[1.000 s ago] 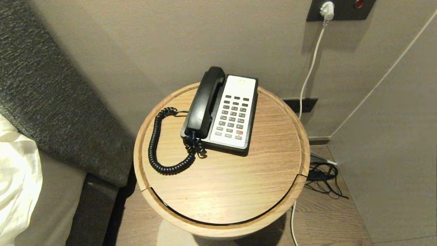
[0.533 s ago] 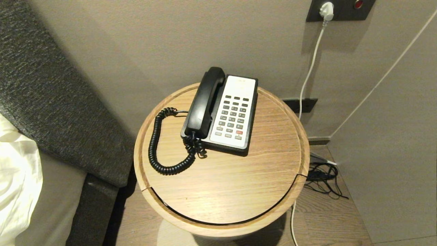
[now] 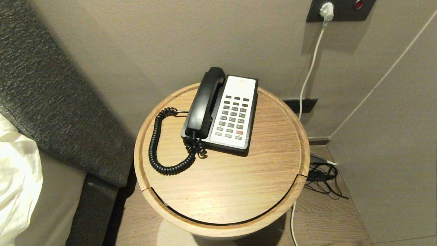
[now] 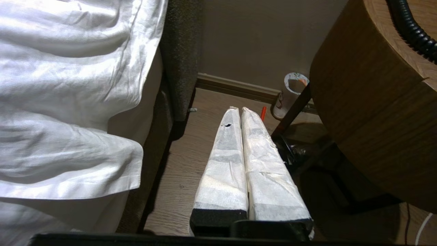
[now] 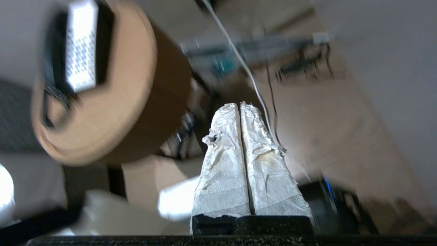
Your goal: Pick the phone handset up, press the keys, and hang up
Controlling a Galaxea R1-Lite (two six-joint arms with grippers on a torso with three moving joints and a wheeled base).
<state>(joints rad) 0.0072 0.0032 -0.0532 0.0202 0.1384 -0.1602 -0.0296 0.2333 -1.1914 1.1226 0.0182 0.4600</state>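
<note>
Head view: round wooden side table with a raised rim, standing against a beige wall. On the table's far half rests the phone base, its white keypad panel facing up. The phone handset lies in the cradle along the base's left side, far end toward the wall, near end joined to the coiled cord, which loops out over the tabletop to the left and stays inside the rim. The near half of the tabletop is bare wood. A dark upholstered bed frame borders the table on the left, with white bedding at the lower left. To the right, a white cable hangs from a wall socket and black cables lie on the floor beside the table. Neither arm appears in this view.

Left wrist view: left gripper, its white-wrapped fingers pressed together and holding nothing, low in the gap between the bedding and the table's curved side, over the wooden floor.

Right wrist view: right gripper, fingers pressed together and empty, beside and apart from the table, over open floor; the phone base shows blurred on top.
</note>
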